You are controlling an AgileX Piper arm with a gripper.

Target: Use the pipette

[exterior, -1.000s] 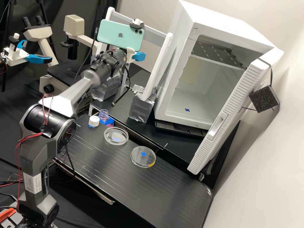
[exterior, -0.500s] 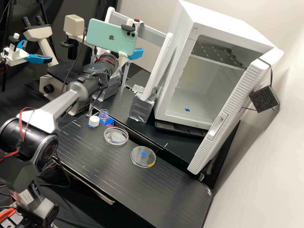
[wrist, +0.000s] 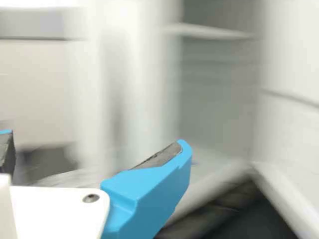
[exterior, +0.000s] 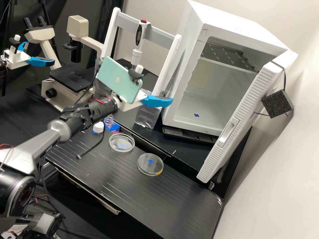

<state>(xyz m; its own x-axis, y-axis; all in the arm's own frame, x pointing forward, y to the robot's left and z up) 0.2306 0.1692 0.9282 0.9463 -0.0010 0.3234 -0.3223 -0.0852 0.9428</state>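
Observation:
The gripper [exterior: 166,100] is in front of the white stand and lower than the pipette's body, with nothing between its fingers. The wrist view has the gripper [wrist: 92,149] open, its fingers well apart. The pipette [exterior: 139,36], white with a red top, hangs upright at the stand's grey crossbar [exterior: 124,22]; its lower end is hidden behind the phone and gripper. On the bench are an open bottle [exterior: 109,120] with pinkish liquid, a white cap [exterior: 98,126], and two clear dishes, one [exterior: 121,148] near the bottle, the other [exterior: 150,167] farther right.
A white incubator [exterior: 186,49] stands open at the right, its door [exterior: 237,124] swung outwards. At the back left is a microscope [exterior: 78,26]. A phone [exterior: 116,79] rides on the arm; a cable dangles over the bench. Another blue-fingered gripper is at the far left.
The arm has swung back from the stand, its gripper now nearer the camera and turned towards the right. The phone has tilted and uncovered the pipette's body.

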